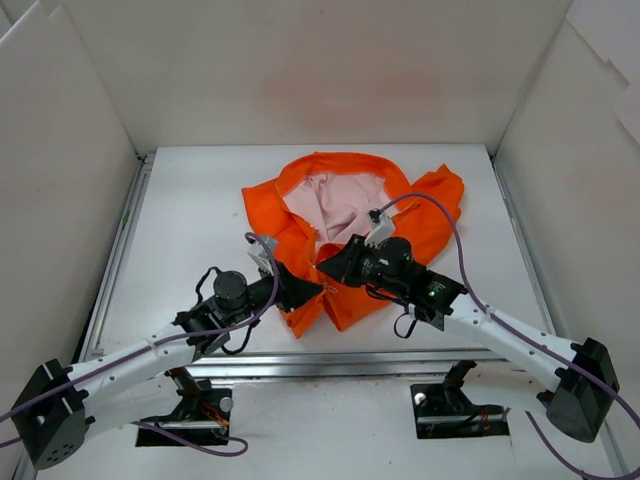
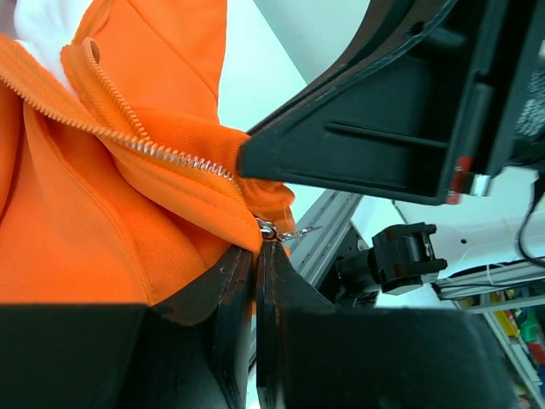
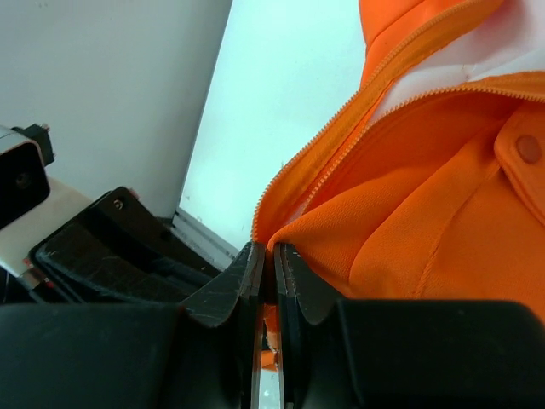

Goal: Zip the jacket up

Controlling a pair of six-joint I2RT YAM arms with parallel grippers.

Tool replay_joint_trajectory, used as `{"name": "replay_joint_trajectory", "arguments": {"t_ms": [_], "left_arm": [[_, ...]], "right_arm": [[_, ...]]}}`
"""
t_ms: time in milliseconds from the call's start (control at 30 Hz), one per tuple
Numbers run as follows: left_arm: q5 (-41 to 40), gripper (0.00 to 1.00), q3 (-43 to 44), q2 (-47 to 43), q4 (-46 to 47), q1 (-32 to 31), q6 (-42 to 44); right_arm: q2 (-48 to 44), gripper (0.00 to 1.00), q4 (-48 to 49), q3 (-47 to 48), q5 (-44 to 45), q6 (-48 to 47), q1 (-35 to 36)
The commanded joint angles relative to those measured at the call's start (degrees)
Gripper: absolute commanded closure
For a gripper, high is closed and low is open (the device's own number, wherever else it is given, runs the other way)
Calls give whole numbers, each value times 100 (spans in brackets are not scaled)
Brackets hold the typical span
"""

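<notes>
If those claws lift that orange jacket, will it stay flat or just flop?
Probably flops: the jacket lies crumpled in soft folds. Likely light, as the fabric looks thin. Its zipper bends along with it, so adds little stiffness.

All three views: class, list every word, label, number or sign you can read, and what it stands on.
None can be read.
The jacket shows no print or label.
A pale patch on the black housing at the left wrist view's right edge is too blurred to read.
</notes>
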Motion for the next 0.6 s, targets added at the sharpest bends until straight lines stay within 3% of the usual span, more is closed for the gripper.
{"name": "replay_joint_trajectory", "arguments": {"t_ms": [0,133,367,567], "left_arm": [[668,100,86,-303,802,-86,-374],[756,100,33,-366,883,-86,-524],[888,100,7,-251,1015,-86,-604],[1037,100,25,21,962,-86,-630]], "right_arm": [[-12,100,1688,-284,811,126,-25],[-161,100,2534,-803,1312,284,-16],[-478,100,2297,-997,2217,162,308],[-811,100,2010,-990,2280,320,335]]}}
